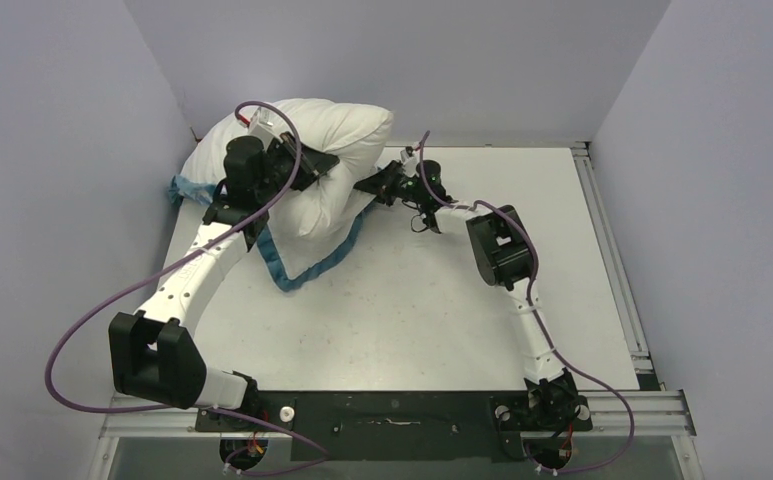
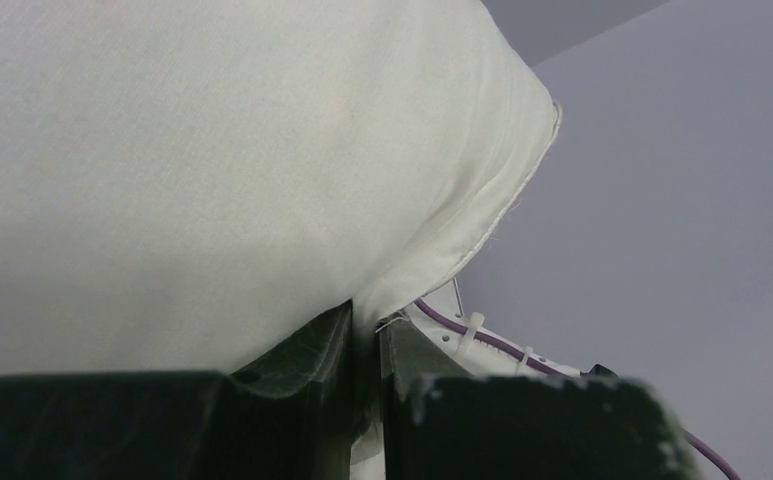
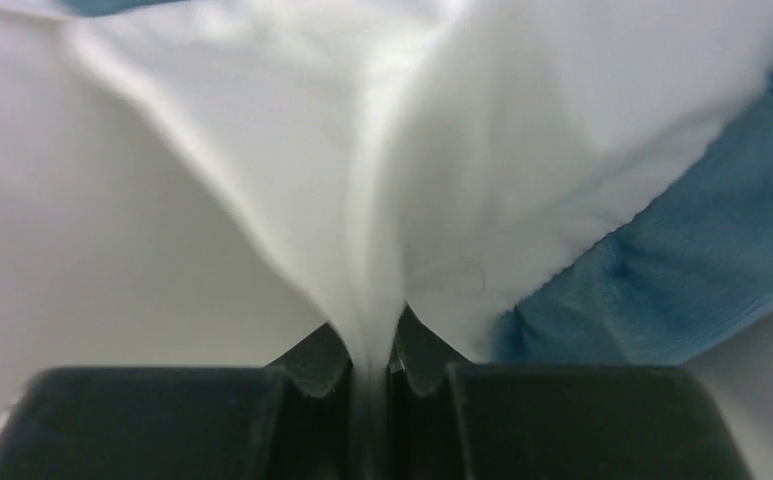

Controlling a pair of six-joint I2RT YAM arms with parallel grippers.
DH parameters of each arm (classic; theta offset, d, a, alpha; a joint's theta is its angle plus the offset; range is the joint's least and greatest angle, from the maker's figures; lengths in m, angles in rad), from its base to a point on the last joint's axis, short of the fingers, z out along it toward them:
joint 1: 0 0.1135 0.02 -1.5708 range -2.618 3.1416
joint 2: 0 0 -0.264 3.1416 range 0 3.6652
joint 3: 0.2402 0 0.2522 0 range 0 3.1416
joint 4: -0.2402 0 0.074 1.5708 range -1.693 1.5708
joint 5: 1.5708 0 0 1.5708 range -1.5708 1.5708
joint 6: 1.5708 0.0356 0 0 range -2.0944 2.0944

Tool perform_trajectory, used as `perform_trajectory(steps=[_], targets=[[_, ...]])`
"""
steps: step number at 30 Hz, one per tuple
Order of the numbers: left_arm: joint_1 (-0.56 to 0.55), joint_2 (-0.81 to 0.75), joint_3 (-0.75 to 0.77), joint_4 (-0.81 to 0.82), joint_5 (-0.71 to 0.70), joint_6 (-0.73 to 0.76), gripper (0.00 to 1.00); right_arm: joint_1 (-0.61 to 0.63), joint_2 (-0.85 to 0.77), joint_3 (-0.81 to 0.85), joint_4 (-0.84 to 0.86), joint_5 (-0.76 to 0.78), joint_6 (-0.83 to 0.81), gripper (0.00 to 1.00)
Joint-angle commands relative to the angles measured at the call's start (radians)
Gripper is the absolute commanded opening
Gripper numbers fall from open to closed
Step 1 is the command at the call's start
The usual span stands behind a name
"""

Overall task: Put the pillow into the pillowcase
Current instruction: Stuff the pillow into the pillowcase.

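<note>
Top external cam gives us the layout. One pillow, plump, plain white, puffy and bent over on itself, sits at the far-left corner of the bench, close to the walls. Its bulk shows bare white. Under and around its near side lies one pillowcase, thin and limp, white inner face up, w/ a blue ruffled edge curving along the near rim. Another blue bit pokes out at the pillow's left side. We count two arms and two pincers, each w/ two black fingers.

The left pincer lies at the pillow's top middle. The right pincer is at the pillow's right side, low, near the bench. From above we can't make out either grip.

The wrist cams fill that in. In the left wrist view the fingers are nearly together, just a slim gap, w/ the pillow's flat stitched seam edge nipped btw them. The fabric looks finely woven and matte, bulging big above. In the right wrist view the fingers are closed tight on a fold of thin, smooth white cloth fanning upward from the pinch. A soft, fuzzy blue ruffle joins it just to the right, so we read it as the pillowcase, though it's blurry up close. Purple cables run along both arms.
</note>
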Motion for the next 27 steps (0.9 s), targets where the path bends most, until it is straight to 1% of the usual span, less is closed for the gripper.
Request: perform_trajectory(steps=[1, 3, 5, 9, 12, 15, 19, 22, 24, 27], targets=[[0.048, -0.018, 0.028, 0.02, -0.073, 0.017, 0.0, -0.028, 0.01, 0.004, 0.497, -0.094, 0.22, 0.05], [0.052, -0.017, 0.034, 0.019, -0.076, 0.024, 0.0, -0.034, 0.026, 0.007, 0.748, -0.106, 0.354, 0.05], [0.058, -0.017, 0.039, 0.016, -0.076, 0.03, 0.0, -0.034, 0.03, 0.02, 0.874, -0.107, 0.427, 0.05], [0.068, -0.017, 0.049, 0.007, -0.07, 0.037, 0.0, -0.027, 0.007, 0.039, 0.959, -0.099, 0.451, 0.05], [0.079, -0.022, 0.05, 0.005, -0.074, 0.039, 0.0, -0.022, 0.009, 0.063, 1.067, -0.097, 0.532, 0.05], [0.087, -0.026, 0.06, -0.01, -0.084, 0.052, 0.0, -0.022, -0.015, 0.042, 1.171, -0.082, 0.606, 0.05], [0.109, -0.031, 0.081, -0.028, -0.082, 0.066, 0.0, -0.01, -0.073, 0.037, 1.189, -0.119, 0.609, 0.05], [0.151, -0.039, 0.094, -0.038, -0.066, 0.068, 0.0, -0.001, -0.1, 0.07, 1.189, -0.136, 0.618, 0.05], [0.18, -0.048, 0.101, -0.078, -0.059, 0.072, 0.0, 0.001, -0.117, 0.095, 1.189, -0.134, 0.625, 0.05], [0.219, -0.057, 0.117, -0.116, -0.053, 0.099, 0.0, -0.002, -0.152, 0.087, 1.189, -0.132, 0.629, 0.05]])
